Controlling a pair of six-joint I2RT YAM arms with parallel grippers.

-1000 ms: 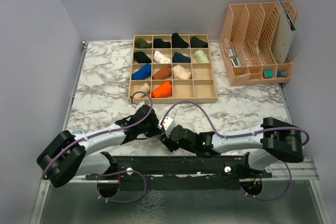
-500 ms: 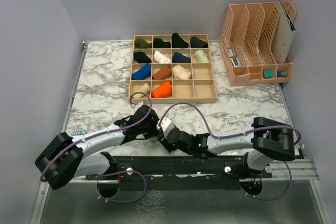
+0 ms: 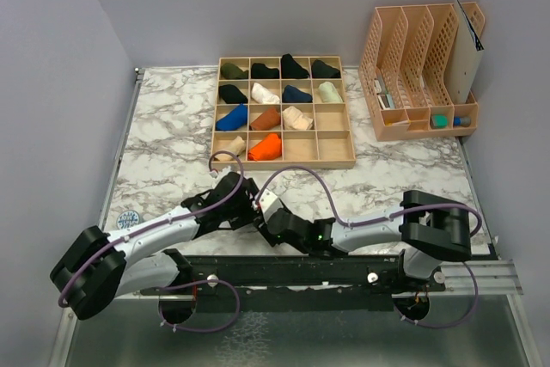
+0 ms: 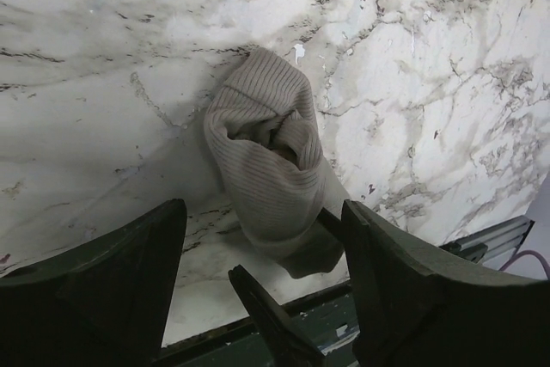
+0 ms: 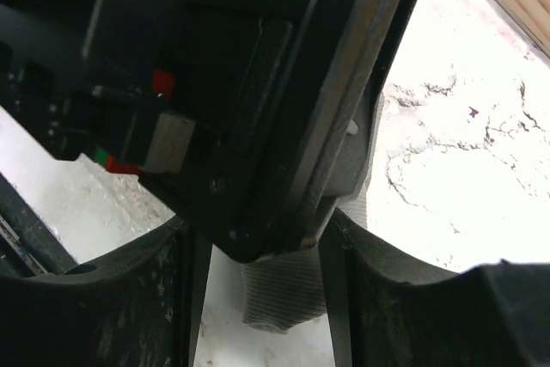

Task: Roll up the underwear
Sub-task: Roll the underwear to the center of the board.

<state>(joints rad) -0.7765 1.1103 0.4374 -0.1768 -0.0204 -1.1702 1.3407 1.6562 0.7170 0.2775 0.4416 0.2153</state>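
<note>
The pale beige ribbed underwear (image 4: 258,156) lies loosely rolled on the marble table near its front edge. My left gripper (image 4: 262,212) is open, its jaws wide on either side of the roll's near end without touching it. My right gripper (image 5: 258,298) is open around the same end (image 5: 288,294), reaching in from the opposite side; one of its fingers (image 4: 271,315) shows in the left wrist view. In the top view both grippers (image 3: 256,212) meet at the table's front middle and hide the cloth. The grey underwear with the cream band is out of view.
A wooden compartment tray (image 3: 284,163) with several rolled garments stands at the back middle. A peach file organizer (image 3: 421,70) stands at the back right. The table's front edge and black rail (image 4: 395,272) lie just in front of the cloth. The left gripper's body (image 5: 249,83) fills the right wrist view.
The right arm has drawn further left toward the left gripper. The left arm has shifted slightly forward. Both grippers stay together over the cloth.
</note>
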